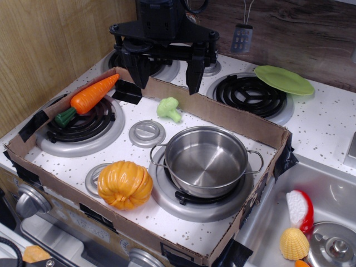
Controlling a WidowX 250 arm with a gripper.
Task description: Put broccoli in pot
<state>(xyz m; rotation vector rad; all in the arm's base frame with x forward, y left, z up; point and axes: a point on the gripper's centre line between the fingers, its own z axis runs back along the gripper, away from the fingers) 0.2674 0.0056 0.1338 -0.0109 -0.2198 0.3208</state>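
The tool (167, 72) hangs above the back of the toy stove, its two dark fingers spread wide apart and holding nothing. The broccoli (169, 108) lies on the speckled bench (83, 167) inside the low cardboard wall (233, 114), just below and between the finger tips, not touched by them as far as this single angled view lets me judge. The pot (206, 160) stands upright and empty on the front burner, near the broccoli and toward the camera. An orange pumpkin (125, 184) sits to its left and a carrot (92, 95) lies on the left burner. The step in hand looks like the approach to the grasp. Next, the tool should descend straight, straddle the floret, close on it, lift clear of the pot's rim and release inside.
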